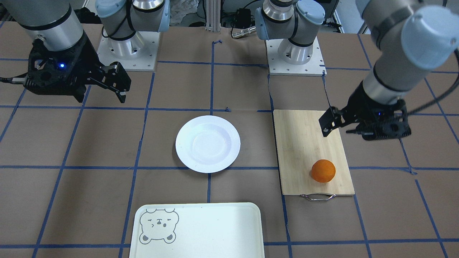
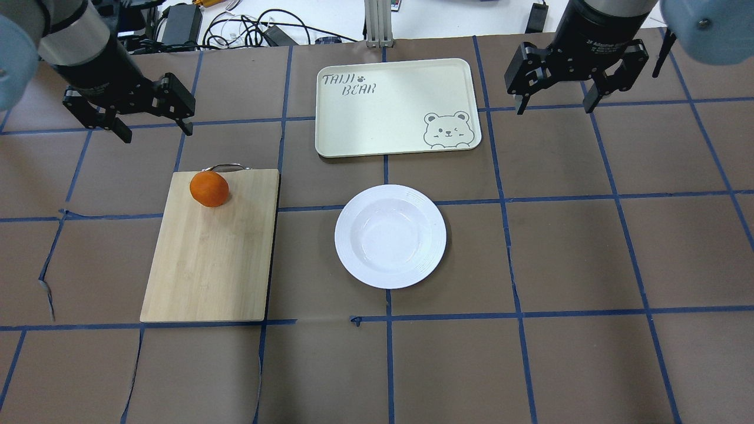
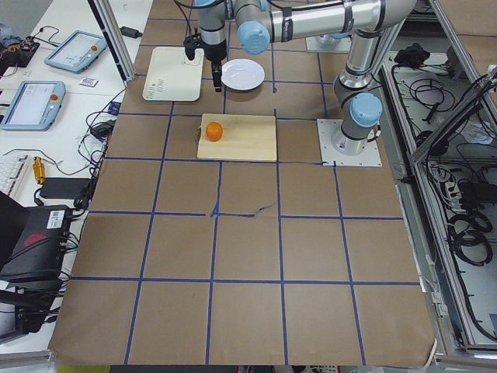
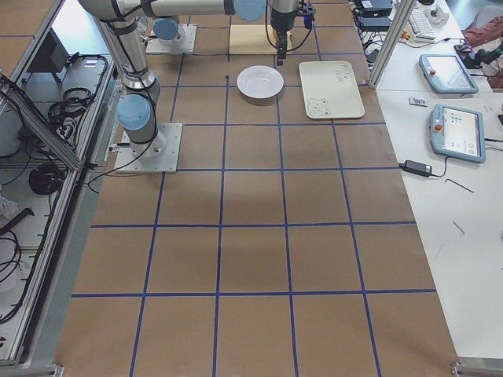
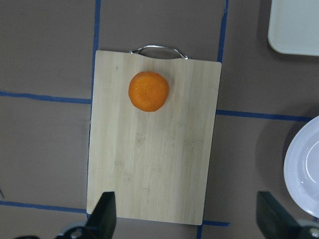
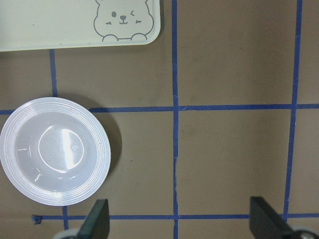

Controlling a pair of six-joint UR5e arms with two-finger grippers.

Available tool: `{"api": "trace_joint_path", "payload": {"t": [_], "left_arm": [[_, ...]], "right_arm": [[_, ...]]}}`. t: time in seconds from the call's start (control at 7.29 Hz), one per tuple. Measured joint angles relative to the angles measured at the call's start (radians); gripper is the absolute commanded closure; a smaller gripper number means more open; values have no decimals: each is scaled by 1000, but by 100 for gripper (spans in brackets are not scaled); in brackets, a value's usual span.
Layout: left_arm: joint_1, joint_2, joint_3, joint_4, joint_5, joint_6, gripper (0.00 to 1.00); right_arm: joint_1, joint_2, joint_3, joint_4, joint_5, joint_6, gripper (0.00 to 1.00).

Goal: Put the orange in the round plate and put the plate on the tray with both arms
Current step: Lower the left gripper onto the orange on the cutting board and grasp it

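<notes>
The orange (image 2: 209, 188) rests on a bamboo cutting board, near its metal handle; it also shows in the front view (image 1: 323, 171) and left wrist view (image 5: 148, 91). The round plate (image 2: 390, 236) lies empty on the table's middle (image 1: 208, 144). Beyond it lies the tray (image 2: 383, 112) with a bear drawing (image 1: 200, 233). My left gripper (image 2: 156, 126) hangs open in the air, off the board's handle end and apart from the orange. My right gripper (image 2: 554, 109) hangs open to the right of the tray, holding nothing.
The bamboo cutting board (image 2: 212, 253) with its metal handle (image 2: 224, 167) lies left of the plate. Brown paper with blue tape lines covers the table (image 2: 589, 235). Cables and devices sit beyond the far edge (image 2: 235, 29). The arm bases (image 1: 294, 50) stand at the robot's side.
</notes>
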Motion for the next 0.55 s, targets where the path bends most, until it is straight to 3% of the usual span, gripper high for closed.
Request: {"api": "trace_joint_path", "payload": {"t": [0.55], "left_arm": [[7,-238,-6,75,71,89,3]], "right_arm": [[0,0,1,-1,0,1,0]]}}
